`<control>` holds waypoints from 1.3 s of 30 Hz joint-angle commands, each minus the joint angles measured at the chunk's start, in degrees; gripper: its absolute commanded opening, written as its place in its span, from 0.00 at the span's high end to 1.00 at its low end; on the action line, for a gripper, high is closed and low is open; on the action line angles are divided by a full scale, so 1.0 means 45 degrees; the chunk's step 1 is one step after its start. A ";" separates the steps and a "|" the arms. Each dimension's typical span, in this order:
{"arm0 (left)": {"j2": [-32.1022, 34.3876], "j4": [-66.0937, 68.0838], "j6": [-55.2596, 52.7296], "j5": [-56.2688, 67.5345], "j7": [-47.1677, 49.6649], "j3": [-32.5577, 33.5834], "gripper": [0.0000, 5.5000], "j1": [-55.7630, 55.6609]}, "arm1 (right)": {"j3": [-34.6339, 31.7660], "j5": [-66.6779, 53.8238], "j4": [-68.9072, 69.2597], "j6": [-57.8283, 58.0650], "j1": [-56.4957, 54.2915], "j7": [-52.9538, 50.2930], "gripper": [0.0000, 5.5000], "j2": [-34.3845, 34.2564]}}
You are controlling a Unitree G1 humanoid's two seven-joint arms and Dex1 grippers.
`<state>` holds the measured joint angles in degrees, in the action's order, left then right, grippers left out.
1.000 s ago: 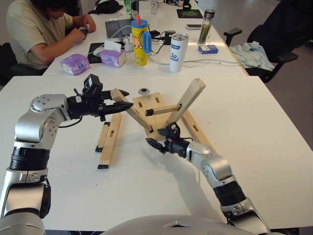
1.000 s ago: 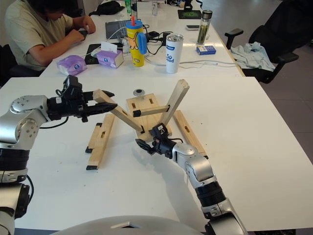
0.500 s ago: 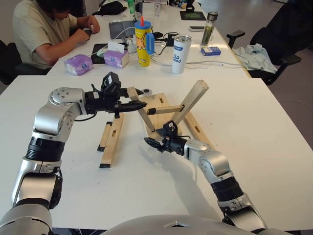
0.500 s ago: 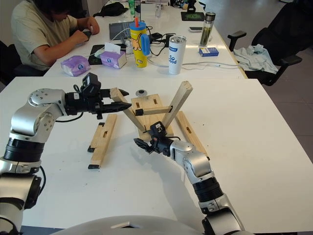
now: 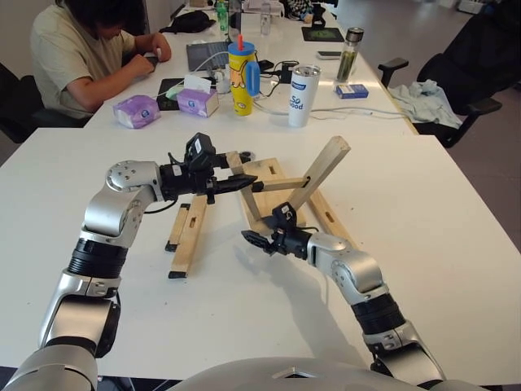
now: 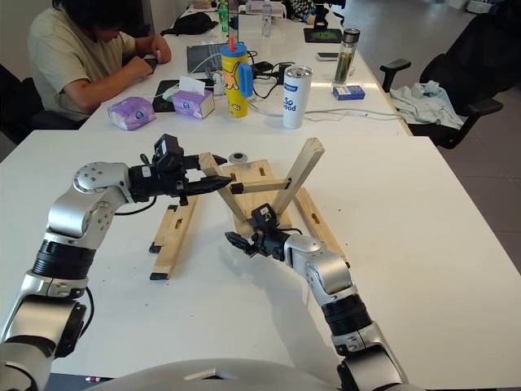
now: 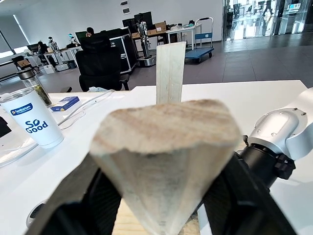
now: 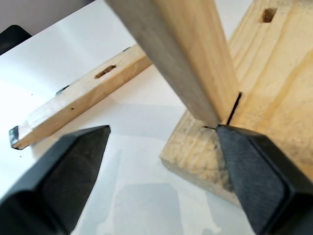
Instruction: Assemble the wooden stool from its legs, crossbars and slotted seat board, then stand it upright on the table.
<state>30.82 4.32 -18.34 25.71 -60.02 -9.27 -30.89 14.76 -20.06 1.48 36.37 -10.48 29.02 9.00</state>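
The slotted seat board [image 5: 264, 169] lies flat on the white table. Two legs stand slanted in it: a left leg [image 5: 248, 195] and a taller right leg [image 5: 321, 171], with a crossbar [image 5: 281, 183] fixed only in the right one. My left gripper [image 5: 234, 171] is shut on the left leg's top end [image 7: 164, 147]. My right gripper [image 5: 265, 230] stands open at the board's near edge, one fingertip just short of the left leg's foot [image 8: 181, 58]. Two loose legs [image 5: 189, 232] lie left of the board, and another [image 5: 327, 216] lies to the right.
A second table behind holds a white tumbler [image 5: 300, 85], a yellow cup [image 5: 238, 69] and tissue packs [image 5: 137, 112]. A small round object [image 6: 237, 156] sits just behind the seat board. Bare tabletop [image 5: 423, 228] stretches to the right and in front.
The head camera has shifted. My left gripper has carried the left leg's top to the right, so the leg stands steeper. The right gripper has stayed by the board's edge.
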 commanded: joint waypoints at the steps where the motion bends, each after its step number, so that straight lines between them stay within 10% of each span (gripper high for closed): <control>1: 0.0155 0.0952 -0.1026 -0.0962 -0.0163 -0.1038 0.62 0.1095 | -0.1489 -0.1485 0.1868 -0.0649 0.1212 0.0479 0.35 -0.0187; 9: 0.0525 0.0840 -0.1187 -0.0648 -0.0374 -0.0772 0.62 0.1038 | -0.2565 -0.0720 0.5683 -0.2461 0.0534 -0.0654 0.58 0.0335; 18: 0.0444 0.1083 -0.1257 -0.0590 -0.0596 -0.0968 0.62 0.0665 | 0.0250 0.5893 0.3358 -0.5093 -0.2193 -0.3427 0.71 0.0527; 23: 0.0492 0.1091 -0.1276 -0.0711 -0.0705 -0.1181 0.62 0.0529 | 0.3225 0.8127 0.0271 -0.1187 -0.0089 -0.1732 0.71 0.2099; 32: 0.0247 0.1290 -0.0717 -0.0802 -0.0363 -0.0917 0.62 0.0602 | -0.0393 0.4508 0.2383 -0.4270 -0.0669 -0.2467 0.71 0.0018; 39: -0.0002 0.1156 -0.0172 -0.0476 -0.0253 -0.0373 0.62 0.0939 | -0.1913 0.2038 0.3607 -0.5593 0.2289 -0.0294 0.71 0.1242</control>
<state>30.78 6.56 -16.29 26.49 -61.00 -8.57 -31.08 6.62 -9.66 17.61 12.30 -3.99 24.84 12.63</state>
